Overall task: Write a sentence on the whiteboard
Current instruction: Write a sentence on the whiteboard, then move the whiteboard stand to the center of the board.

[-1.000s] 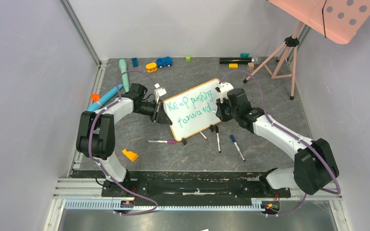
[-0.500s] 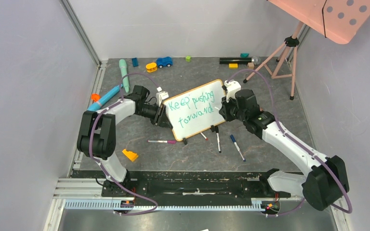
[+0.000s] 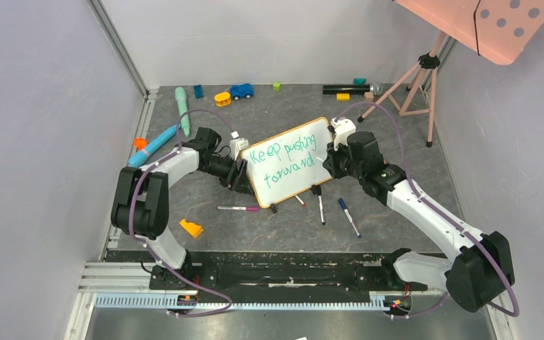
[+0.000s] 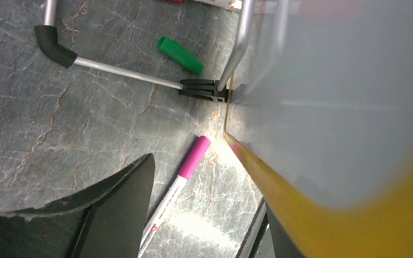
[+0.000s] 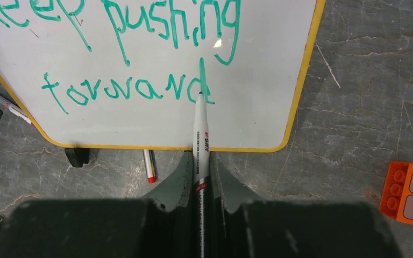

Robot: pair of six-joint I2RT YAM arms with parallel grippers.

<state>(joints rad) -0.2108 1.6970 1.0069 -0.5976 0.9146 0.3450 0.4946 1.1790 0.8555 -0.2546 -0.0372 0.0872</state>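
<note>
The whiteboard stands tilted mid-table on black clip feet, and its orange frame fills the right of the left wrist view. The sentence "Keep pushing forward" runs across it in green in two lines. My left gripper is open at the board's left edge. In its wrist view, the left gripper shows a wide gap, one finger well clear of the frame. My right gripper is shut on a marker, whose tip sits at the "d" of "forward".
A pink-capped marker lies under the left gripper, with a green cap beyond the board's foot. Loose markers lie before the board. An orange block, toys at the back and a pink tripod surround it.
My left gripper has opened and let go of the board's left edge. The right arm rose a little with the marker, and is still moving.
</note>
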